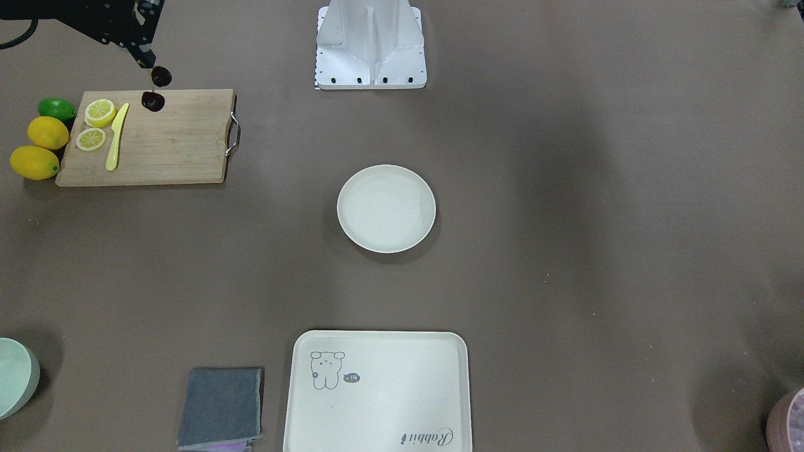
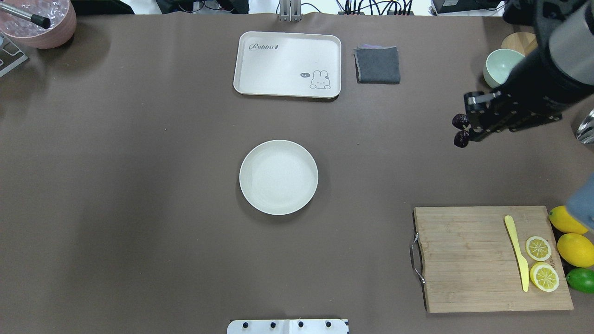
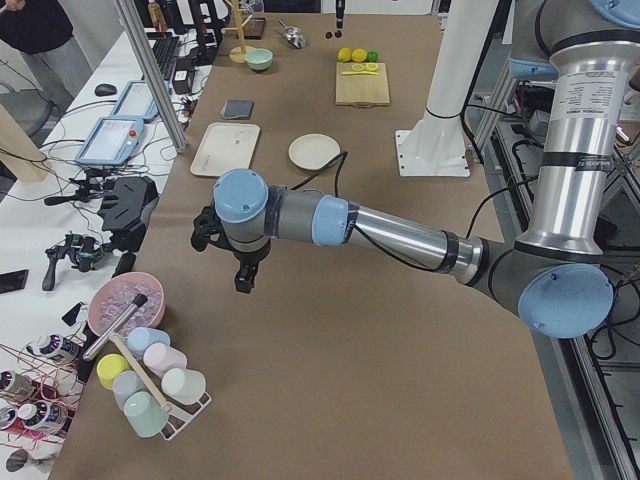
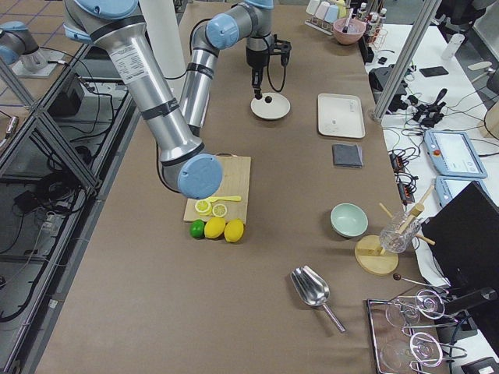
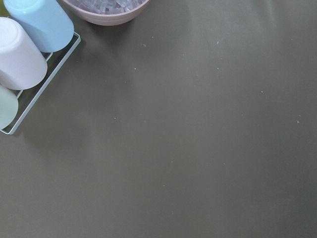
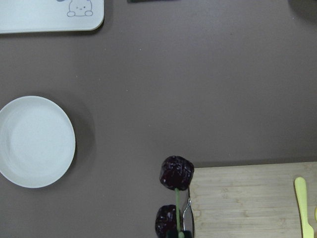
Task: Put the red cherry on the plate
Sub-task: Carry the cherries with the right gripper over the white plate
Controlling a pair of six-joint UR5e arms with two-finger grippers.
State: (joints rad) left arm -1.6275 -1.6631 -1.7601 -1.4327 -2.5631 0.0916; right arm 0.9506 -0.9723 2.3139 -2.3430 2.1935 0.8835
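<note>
Hanging in the air from the right gripper (image 1: 143,58), the red cherry (image 1: 161,76) is a pair of tiny, dark maroon, almost black fruits with wrinkled, slightly glossy skin. In the front-facing view the black claw reaches in at the top left corner and the pair dangles just below its tip. One fruit shows against the matte brown table (image 1: 565,188), the other against the far edge of a wooden cutting board (image 1: 169,144). The cutting board is rectangular and pale-grained, with a metal handle. It carries two lemon slices (image 1: 100,112) and a yellow plastic knife (image 1: 117,135), with two whole lemons (image 1: 48,132) and a lime (image 1: 57,108) beside it. The plate (image 1: 386,210), round, smooth, cream-white and shallow with a raised rim, sits at the table's middle, well apart from the cherry.

In the overhead view the two fruits sit against the very end of the claw, which is clenched on their stems, on its side toward the plate.

In the right wrist view a thin green stem (image 6: 176,203) runs from the fruits down to the bottom edge, and the plate lies off to the left.

In the left side view the left gripper (image 3: 243,280) hangs above the table near a pink bowl (image 3: 125,300) and a rack of pastel cups (image 3: 150,380). Whether it is released or clenched cannot be told.

The left wrist view shows only table, cups and the pink bowl's edge.

In the right side view the cherry is too small to make out.
</note>
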